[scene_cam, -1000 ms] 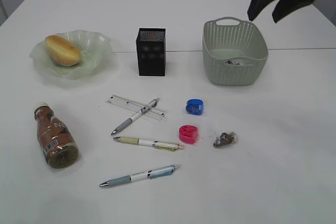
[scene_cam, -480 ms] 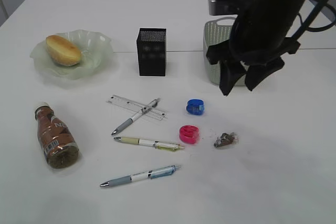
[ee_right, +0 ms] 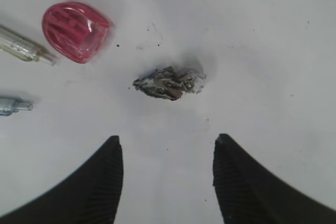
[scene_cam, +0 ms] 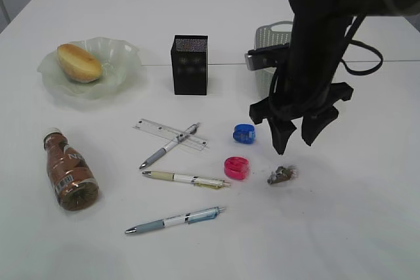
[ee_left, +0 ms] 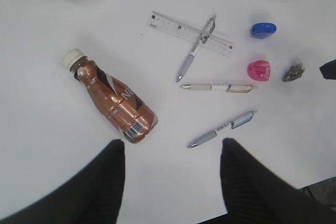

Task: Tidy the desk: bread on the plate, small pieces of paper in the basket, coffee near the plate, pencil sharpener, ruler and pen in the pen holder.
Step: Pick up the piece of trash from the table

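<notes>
Right hand spread wide, empty, hanging just above crumpled paper scrap on worktop, lower right of frame. Scrap's long axis across the finger gap. Left hand far, open too.

Bread on plate; coffee lying flat; paper scrap on desk.

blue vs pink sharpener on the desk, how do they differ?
1. Colour: the blue sharpener is translucent blue; the pink sharpener is translucent pink-red.
2. Position: in the exterior view the blue sharpener lies farther back, toward the basket; the pink sharpener lies nearer the camera, beside the paper scrap.
3. Neighbours: the pink sharpener sits just off the cream pen's tip; the blue sharpener has nothing close by.

Shared: both small, rounded, lying free on the desk.
</notes>
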`<state>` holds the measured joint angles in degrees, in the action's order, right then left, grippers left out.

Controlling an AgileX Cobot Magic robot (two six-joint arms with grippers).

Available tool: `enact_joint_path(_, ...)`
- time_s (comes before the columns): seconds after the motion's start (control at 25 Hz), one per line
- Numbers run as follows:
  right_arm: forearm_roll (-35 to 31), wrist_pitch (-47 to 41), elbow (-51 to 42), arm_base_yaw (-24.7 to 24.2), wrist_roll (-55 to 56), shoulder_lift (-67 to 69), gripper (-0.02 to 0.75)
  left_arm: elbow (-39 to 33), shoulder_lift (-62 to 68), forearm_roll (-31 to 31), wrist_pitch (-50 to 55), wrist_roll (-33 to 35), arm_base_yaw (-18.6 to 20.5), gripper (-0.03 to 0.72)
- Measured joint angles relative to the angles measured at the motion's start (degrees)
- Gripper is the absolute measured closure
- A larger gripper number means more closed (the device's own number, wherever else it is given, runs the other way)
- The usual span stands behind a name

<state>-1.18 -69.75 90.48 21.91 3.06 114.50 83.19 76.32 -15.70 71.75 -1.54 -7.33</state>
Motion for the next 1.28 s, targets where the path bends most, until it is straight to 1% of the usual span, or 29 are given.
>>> enact_joint_path(0.24,0.3,0.1,0.0,0.0,0.0,3.8,0.332,0.0,0.0,0.0,0.0,0.0,0.0,0.265)
enact_joint_path(0.56,0.3,0.5,0.1,0.0,0.0,4.9,0.332,0.0,0.0,0.0,0.0,0.0,0.0,0.265)
enact_joint_path(0.96,0.3,5.5,0.1,0.0,0.0,5.0,0.332,0.0,0.0,0.0,0.0,0.0,0.0,0.265)
enact_joint_path(1.28,0.3,6.1,0.1,0.0,0.0,7.6,0.332,0.0,0.0,0.0,0.0,0.0,0.0,0.265)
